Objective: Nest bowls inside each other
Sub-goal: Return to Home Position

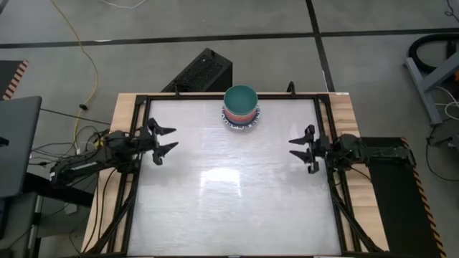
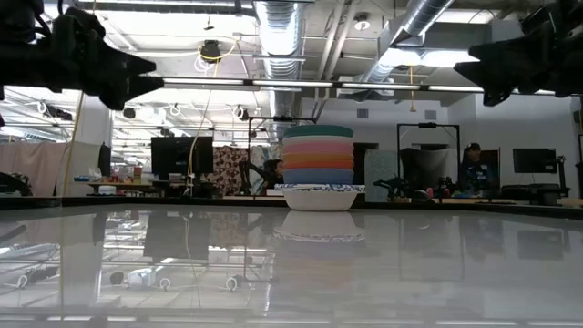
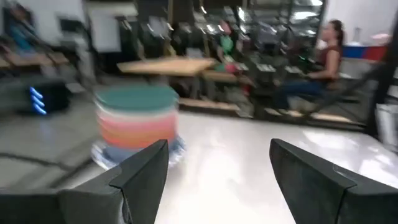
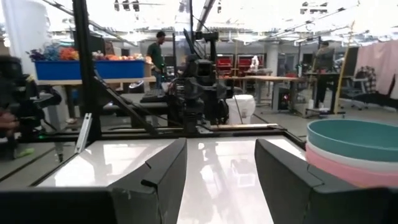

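Left gripper (image 1: 172,139) and right gripper (image 1: 292,147) hang spread and empty, well apart from the teal-topped bowl stack (image 1: 241,107) (close to the far edge of the table (image 1: 215,208)), which a stray swing could topple.

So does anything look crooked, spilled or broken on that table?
Nothing stands out. The bowls sit in one even stack at the far edge of the table, teal bowl on top. The left gripper and right gripper hang open and empty.
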